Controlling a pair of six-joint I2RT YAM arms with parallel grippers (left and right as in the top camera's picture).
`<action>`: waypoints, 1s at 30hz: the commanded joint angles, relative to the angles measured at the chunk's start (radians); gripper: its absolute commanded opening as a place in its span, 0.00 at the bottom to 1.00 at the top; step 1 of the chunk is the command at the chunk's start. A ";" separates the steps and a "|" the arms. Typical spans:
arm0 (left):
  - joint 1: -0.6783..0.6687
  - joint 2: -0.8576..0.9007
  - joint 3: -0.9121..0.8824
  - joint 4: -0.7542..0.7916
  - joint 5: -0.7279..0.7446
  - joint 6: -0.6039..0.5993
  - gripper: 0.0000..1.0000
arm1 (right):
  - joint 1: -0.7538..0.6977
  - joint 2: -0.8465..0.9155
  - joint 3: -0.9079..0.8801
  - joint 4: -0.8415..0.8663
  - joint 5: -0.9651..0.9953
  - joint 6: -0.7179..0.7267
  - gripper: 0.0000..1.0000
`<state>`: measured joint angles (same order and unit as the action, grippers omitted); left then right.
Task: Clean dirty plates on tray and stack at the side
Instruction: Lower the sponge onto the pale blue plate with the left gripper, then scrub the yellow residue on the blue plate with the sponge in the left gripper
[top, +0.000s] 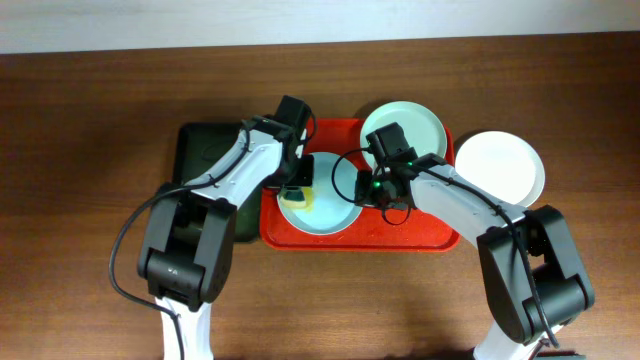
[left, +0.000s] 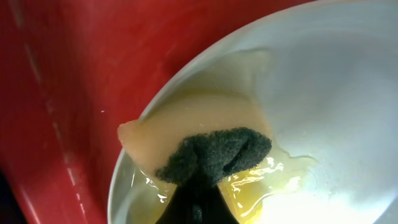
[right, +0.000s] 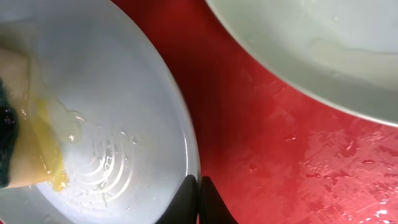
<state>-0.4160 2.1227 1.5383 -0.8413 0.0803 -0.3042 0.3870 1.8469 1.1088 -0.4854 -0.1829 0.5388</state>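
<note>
Scrubbing at the pale blue-green plate (top: 338, 205), which lies in the front left part of the red tray (top: 400, 238). Left gripper (left: 200, 186) with jaws clamped on the sponge (left: 199, 124), pinched at its dark pad side. Sponge pressed on the left edge of this plate, next to a wet yellow smear (left: 261, 186). Right gripper (right: 199, 198) with jaws closed on the right rim of the same plate, probably to steady it. Second pale blue-green plate (top: 410, 125) at the back right corner of the tray, partly over its rim. White plate (top: 500, 165) off the tray, on the table (top: 100, 100), near the tray's right edge.

Possible troubles, by judgement only:
- Pressing so close to the plate's edge can tip it up or push it across the wet tray.
- Closed tips pinch only the rim, so can slip off and free the plate.
- Wiping with a soaked sponge can spread the yellow liquid instead of lifting it.
- Pinching only the thin pad can let the sponge twist out.
</note>
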 joint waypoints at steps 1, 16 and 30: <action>-0.064 0.088 -0.013 0.011 0.032 -0.010 0.00 | 0.006 0.012 -0.006 0.003 0.008 0.001 0.04; -0.076 0.053 0.051 0.035 0.133 -0.005 0.00 | 0.006 0.012 -0.006 0.001 0.008 0.001 0.04; -0.027 -0.069 0.068 -0.066 0.001 -0.010 0.00 | 0.006 0.013 -0.006 -0.001 0.011 0.000 0.04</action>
<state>-0.4435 2.0888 1.5978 -0.8955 0.1303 -0.3046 0.3870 1.8469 1.1088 -0.4889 -0.1627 0.5396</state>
